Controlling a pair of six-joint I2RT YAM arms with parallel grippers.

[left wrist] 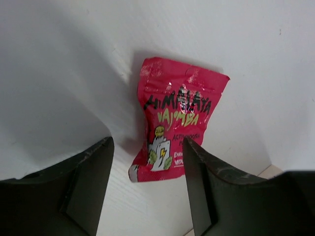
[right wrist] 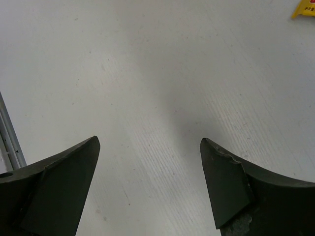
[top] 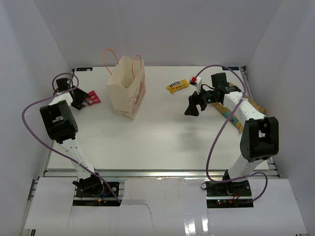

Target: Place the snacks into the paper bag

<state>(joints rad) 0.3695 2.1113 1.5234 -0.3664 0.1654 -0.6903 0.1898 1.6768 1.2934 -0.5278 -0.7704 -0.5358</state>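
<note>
The cream paper bag (top: 127,91) stands upright and open at the back middle of the table, its orange handles up. A pink-red snack packet (left wrist: 177,115) lies flat at the far left (top: 92,99). My left gripper (left wrist: 147,160) is down over the packet (top: 81,101) with its jaws apart. The packet's lower end lies between the fingertips (left wrist: 193,157). A yellow snack (top: 177,86) lies right of the bag, and its corner shows in the right wrist view (right wrist: 305,7). My right gripper (top: 192,106) (right wrist: 150,167) hangs open over bare table.
A small red-and-white fitting sits on the right gripper. A tan-brown pouch (top: 255,104) sits mostly hidden under the right arm. White walls close in the table at left, back and right. Purple cables loop off both arms.
</note>
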